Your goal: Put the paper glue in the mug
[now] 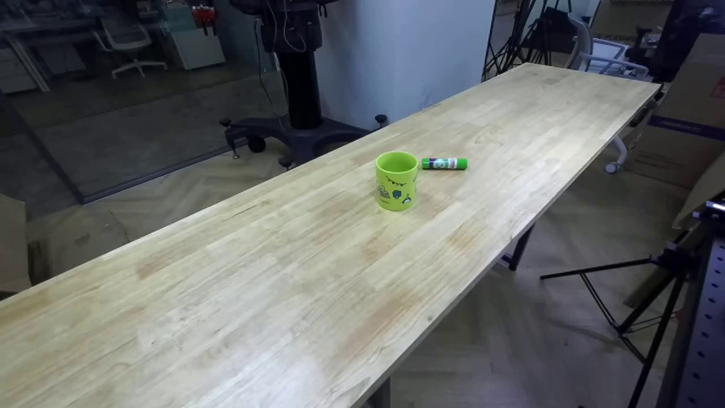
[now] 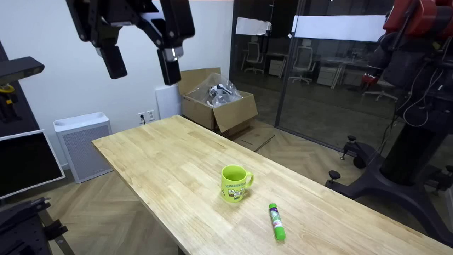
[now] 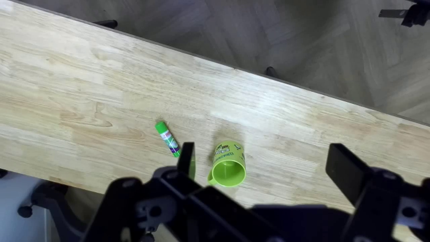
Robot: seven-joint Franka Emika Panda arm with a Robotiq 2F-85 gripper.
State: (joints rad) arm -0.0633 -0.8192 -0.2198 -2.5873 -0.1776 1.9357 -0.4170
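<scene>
The paper glue, a green stick with a whitish and purple label, lies on its side on the table in both exterior views (image 1: 444, 164) (image 2: 277, 222). It shows left of my jaws in the wrist view (image 3: 168, 139). The lime-green mug stands upright beside it, apart from it, in both exterior views (image 1: 396, 182) (image 2: 233, 186) and in the wrist view (image 3: 228, 161). The part of the mug's inside that shows holds nothing. My gripper (image 2: 145, 75) is open and empty, high above the table. Its fingers spread wide in the wrist view (image 3: 260, 148).
The long wooden table (image 1: 272, 294) carries the mug and glue. Its long edges show in the wrist view. A cardboard box (image 2: 219, 109) and a white air purifier (image 2: 85, 148) stand beyond its end. A black stand base (image 2: 393, 173) is beside the table.
</scene>
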